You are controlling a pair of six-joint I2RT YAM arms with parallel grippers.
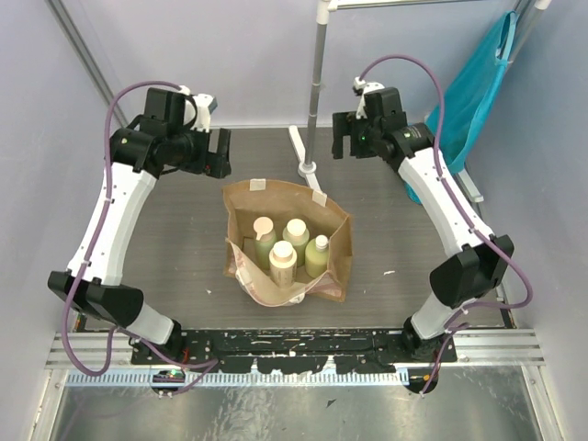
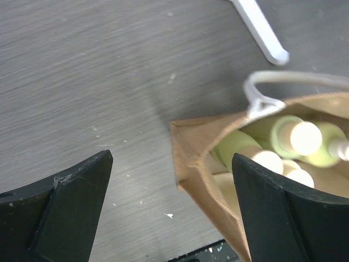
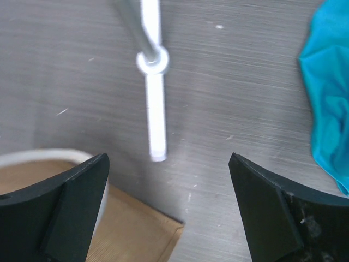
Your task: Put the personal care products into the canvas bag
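Observation:
The tan canvas bag (image 1: 333, 241) stands open in the middle of the table. Several pale yellow-green bottles with cream caps (image 1: 296, 232) stand upright inside it. The left wrist view shows a bag corner (image 2: 192, 158) and bottle caps (image 2: 304, 137) inside. The right wrist view shows another bag corner (image 3: 143, 234). My left gripper (image 1: 219, 152) is open and empty, raised behind the bag's left. My right gripper (image 1: 342, 136) is open and empty, raised behind the bag's right.
A white stand with a metal pole (image 1: 318, 73) rises just behind the bag; its foot shows in the right wrist view (image 3: 153, 103). A teal blue cloth (image 1: 478, 92) hangs at the back right. Grey walls close in on the left and the right.

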